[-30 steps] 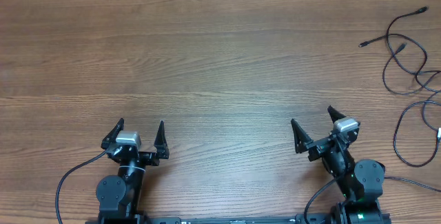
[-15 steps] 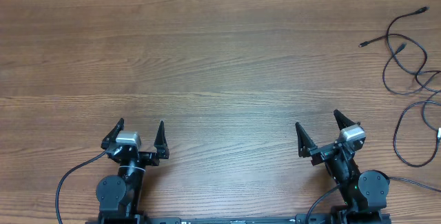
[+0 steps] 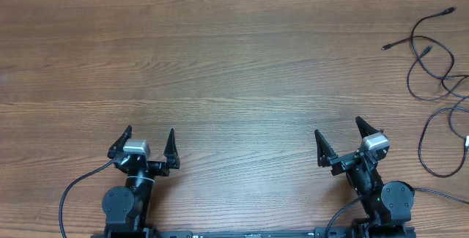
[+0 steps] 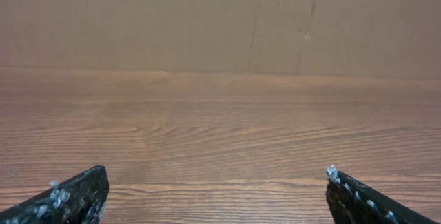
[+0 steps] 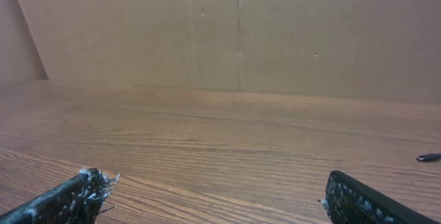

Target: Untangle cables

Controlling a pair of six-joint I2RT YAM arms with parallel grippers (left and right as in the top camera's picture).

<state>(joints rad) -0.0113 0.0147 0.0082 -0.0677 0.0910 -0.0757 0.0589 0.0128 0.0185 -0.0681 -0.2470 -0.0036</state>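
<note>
Overhead, cables (image 3: 396,43) looped far right, seemingly tangled, left gripper (image 3: 149,129) and right gripper (image 3: 337,125) spread wide, empty.

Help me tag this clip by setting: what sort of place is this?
Likely a robotics test bench, not a home: a wood-grain table, a plain cardboard-like backdrop, a left claw and a right claw, both open, and loose black cables at the table's right edge.

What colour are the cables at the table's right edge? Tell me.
The cables are black; overhead view shows them best.
</note>
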